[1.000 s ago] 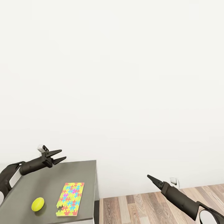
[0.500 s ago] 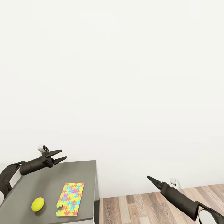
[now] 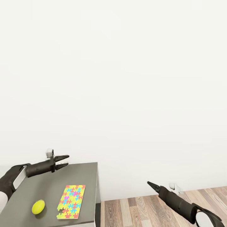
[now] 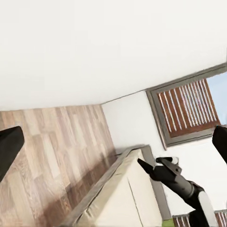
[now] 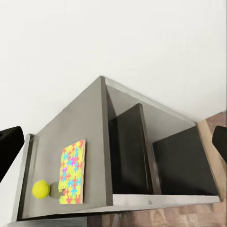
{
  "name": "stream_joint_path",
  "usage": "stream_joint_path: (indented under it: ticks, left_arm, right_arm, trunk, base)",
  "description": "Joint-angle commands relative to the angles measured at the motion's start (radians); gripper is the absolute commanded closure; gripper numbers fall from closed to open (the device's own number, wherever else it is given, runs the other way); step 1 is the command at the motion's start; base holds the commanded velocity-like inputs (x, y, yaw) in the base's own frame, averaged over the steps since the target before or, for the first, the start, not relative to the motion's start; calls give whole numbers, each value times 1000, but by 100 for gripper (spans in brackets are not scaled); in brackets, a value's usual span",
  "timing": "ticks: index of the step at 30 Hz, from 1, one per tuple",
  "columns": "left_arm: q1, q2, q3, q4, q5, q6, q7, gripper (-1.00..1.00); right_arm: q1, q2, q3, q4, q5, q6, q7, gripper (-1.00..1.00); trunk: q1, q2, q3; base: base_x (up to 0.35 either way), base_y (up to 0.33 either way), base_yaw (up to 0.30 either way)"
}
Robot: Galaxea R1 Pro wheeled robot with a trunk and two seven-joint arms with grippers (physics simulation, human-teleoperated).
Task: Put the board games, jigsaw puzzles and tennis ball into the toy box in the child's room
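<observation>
Moved since a second ago: my left gripper (image 3: pixel 62 160) has slid to the right over the far part of the table and levelled out; my right gripper (image 3: pixel 150 184) has crept slightly left and down. Ball and puzzle lie as before.

Item 1. Left gripper: black two-finger tool, fingers a little apart, holding nothing, hovering above the far edge of the desk.

Item 2. Right gripper: black, raised over the wood-plank floor (image 3: pixel 151 206), well clear of the desk. In the head view its tips read as one point; in its own wrist view the two finger ends sit at opposite edges, so I judge it open, and empty.

Item 3. L-shaped desk, lower dark grey section (image 3: pixel 50 186): bears both toys listed below.

Item 4. Small plain yellow-green tennis ball (image 3: pixel 38 207): on the desk top, near edge, just beside item 5, not touching it.

Item 5. Thin flat jigsaw board of interlocking yellow, pink, blue and green pieces (image 3: pixel 72 201): lying flat near the desk's right edge.

Item 6. Open dark compartments under the desk (image 5: pixel 156 158): two bays, nothing visible inside.

Step in hand, by my judgement: approach to a first pick from the table. Next move calls for lowering my left gripper back toward the ball, open, then closing gently on it.
</observation>
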Motion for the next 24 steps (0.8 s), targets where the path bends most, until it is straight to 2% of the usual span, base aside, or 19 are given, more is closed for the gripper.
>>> stream_joint_path:
  ticks: [1,4,6,7,10,11,12,14,16,19,22,24]
  left_arm:
    - [-1,-8,2,-1,4,10,67,-100]
    - [-4,-31,4,-3,8,11,197,-100]
    - [-7,-72,5,-6,10,12,320,-100]
    - [-8,-85,4,-11,10,13,348,-100]
    - [-10,-160,-1,-89,4,28,522,-100]
    - [-10,-169,-2,-105,3,33,555,-100]
    - [-10,-184,-2,-138,3,46,626,-100]
    - [-10,-201,-3,-198,4,73,767,-100]
    - [-10,-208,-3,-220,4,79,835,-100]
    - [-9,-233,-2,-250,3,83,1015,-100]
    - [-9,-241,1,-258,4,73,1096,-100]
    - [-8,-242,1,-265,4,70,1116,-100]
  right_arm:
    - [-10,8,14,2,4,4,-29,-100]
    - [-49,21,48,22,4,5,-99,-100]
    - [-116,36,86,70,4,5,-157,-100]
    - [-135,41,96,86,4,5,-169,-100]
    - [-238,68,156,196,6,4,-208,-100]
    - [-253,72,163,212,6,4,-211,-100]
    - [-278,78,176,236,7,4,-215,-100]
    - [-308,85,190,266,7,3,-220,-100]
    - [-316,86,193,277,7,2,-221,-100]
    - [-328,88,197,306,7,-10,-221,-100]
    - [-332,88,198,314,8,-25,-221,-100]
    - [-334,88,199,316,8,-29,-221,-100]
  trunk:
    - [0,-1,0]
    - [0,-1,0]
    - [0,-1,0]
    - [0,-1,0]
    - [0,-1,0]
    - [0,-1,0]
    - [0,-1,0]
    - [0,-1,0]
    - [0,-1,0]
    - [0,-1,0]
    - [0,-1,0]
    - [0,-1,0]
  base:
    - [0,0,0]
    - [0,0,0]
    - [0,0,0]
    - [0,0,0]
    - [0,0,0]
    - [0,0,0]
    - [0,0,0]
    - [0,0,0]
    - [0,0,0]
    - [0,0,0]
    - [0,0,0]
    - [0,0,0]
